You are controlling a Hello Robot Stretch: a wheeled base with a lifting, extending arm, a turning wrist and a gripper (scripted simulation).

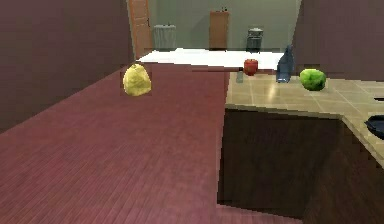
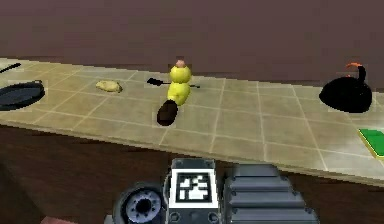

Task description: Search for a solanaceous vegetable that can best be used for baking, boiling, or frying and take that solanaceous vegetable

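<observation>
Sitting at the arm side view's bottom edge: tool [image 2: 141, 206], dark round body just left of a white square marker [image 2: 192, 187] with black marks, and a ridged dark housing [image 2: 262, 190] to the marker's right. Fingers not made out, so cannot tell whether apart or together, or whether anything is held.

Beyond it, a tan tiled tabletop [image 2: 270, 120], matte with pale grout lines.
- Near the middle: yellow knobbly shape [image 2: 178, 92] with a small orange knob on top, and a dark brown oval [image 2: 168, 114] touching its lower end.
- Further left: flat beige lump [image 2: 108, 86], then a black round pan [image 2: 20, 95] at the edge.
- Right: glossy black kettle [image 2: 347, 93], and a flat green piece [image 2: 374, 142] at the edge.

Forward view, same tile on a dark wood cabinet base [image 1: 280, 160].
- Set along the top: red round fruit [image 1: 250, 66], blue bottle [image 1: 285, 66], shiny green ball [image 1: 313, 79].
- Potato-like by shape and colour: yellow lump [image 1: 137, 80], rough and rounded, well left of the tabletop, over the dark red plank floor [image 1: 120, 160]. Cannot tell if resting on it.
</observation>
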